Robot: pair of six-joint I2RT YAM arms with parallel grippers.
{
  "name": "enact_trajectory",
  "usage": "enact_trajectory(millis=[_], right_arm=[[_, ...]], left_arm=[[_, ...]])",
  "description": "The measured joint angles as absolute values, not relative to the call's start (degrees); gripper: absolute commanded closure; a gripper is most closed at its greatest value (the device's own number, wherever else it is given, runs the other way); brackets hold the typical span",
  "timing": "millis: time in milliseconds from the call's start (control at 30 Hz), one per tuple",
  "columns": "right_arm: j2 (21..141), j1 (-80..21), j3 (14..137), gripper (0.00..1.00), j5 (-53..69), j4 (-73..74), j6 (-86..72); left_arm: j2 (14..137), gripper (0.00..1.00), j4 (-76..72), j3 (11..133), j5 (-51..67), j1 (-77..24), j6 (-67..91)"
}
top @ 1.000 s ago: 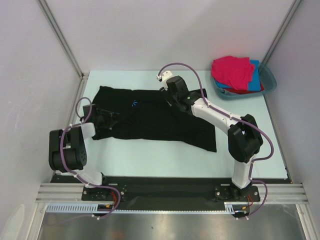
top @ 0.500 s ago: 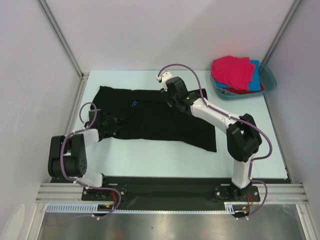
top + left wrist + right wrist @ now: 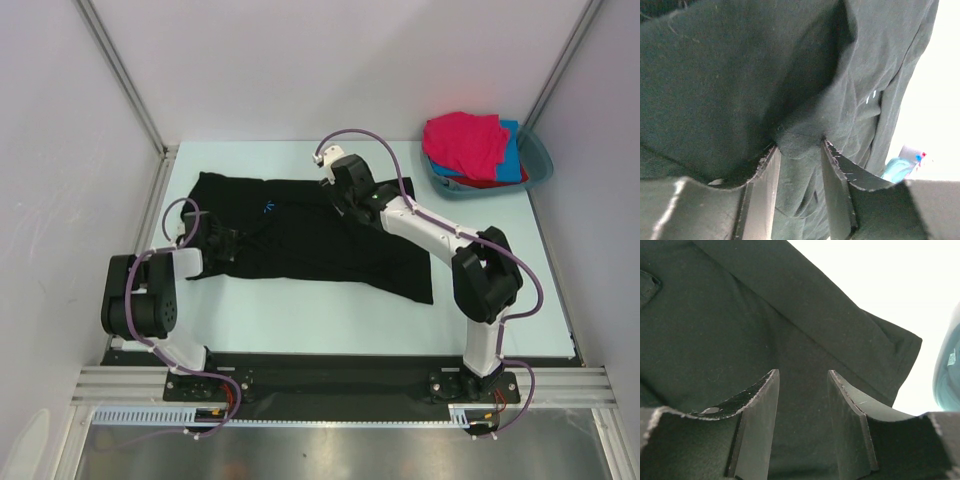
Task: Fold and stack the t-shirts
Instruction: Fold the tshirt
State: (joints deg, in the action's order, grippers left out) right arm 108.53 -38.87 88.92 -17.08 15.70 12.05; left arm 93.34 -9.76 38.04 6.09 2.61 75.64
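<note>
We've got the black t-shirt [image 3: 300,240] spread flat on the table [image 3: 300,320], with the other t-shirts [image 3: 465,140] heaped in the teal basin [image 3: 541,165] at the far right. Our left gripper [image 3: 797,150] is closing on a raised fold near the shirt's left edge. The right gripper [image 3: 802,385] has its jaws part open above the shirt.

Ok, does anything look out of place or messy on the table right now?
The black shirt lies crooked and rumpled, one corner trailing toward the near edge, with cloth bunched between the fingers of the left gripper. The other shirts in the basin are a loose heap.
</note>
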Motion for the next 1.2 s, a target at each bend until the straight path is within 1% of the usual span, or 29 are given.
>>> enact_trajectory(millis=[67,133,167,233,267,367,667,1000,1133,1167,1200], right_arm=[[108.8,-38.9,88.9,0.52,-17.1,15.7,12.1],[109.1,-38.9,88.9,0.52,-17.1,15.8,12.1],[109.2,-38.9,88.9,0.52,-17.1,15.9,12.1],[109.3,-38.9,88.9,0.52,-17.1,16.1,12.1],[109.4,-38.9,88.9,0.52,-17.1,16.1,12.1],[109.4,-38.9,88.9,0.52,-17.1,16.1,12.1],[109.4,-38.9,88.9,0.52,-17.1,16.1,12.1],[109.4,-38.8,89.1,0.52,-17.1,16.2,12.1],[109.4,-38.7,89.1,0.52,-17.1,16.3,12.2],[109.4,-38.7,89.1,0.52,-17.1,16.3,12.3],[109.4,-38.7,89.1,0.52,-17.1,16.3,12.3]], left_arm=[[93.4,0.60,-9.4,38.5,5.3,2.6,75.6],[93.3,0.68,-9.1,39.2,4.4,2.6,75.5],[93.3,0.76,-9.0,39.4,4.1,2.6,75.5],[93.3,0.82,-8.9,39.7,3.5,2.6,75.2],[93.3,0.88,-8.9,39.9,3.2,2.6,75.0],[93.3,1.00,-8.9,40.1,3.1,2.6,74.8],[94.1,1.00,-8.9,42.8,3.2,2.6,73.9],[98.1,0.99,-8.8,54.8,5.1,2.6,71.7],[101.7,0.96,-8.5,59.0,6.2,2.8,71.0],[102.8,0.91,-8.3,60.1,6.4,2.9,70.8],[104.0,0.88,-8.1,61.1,6.6,2.9,70.4]])
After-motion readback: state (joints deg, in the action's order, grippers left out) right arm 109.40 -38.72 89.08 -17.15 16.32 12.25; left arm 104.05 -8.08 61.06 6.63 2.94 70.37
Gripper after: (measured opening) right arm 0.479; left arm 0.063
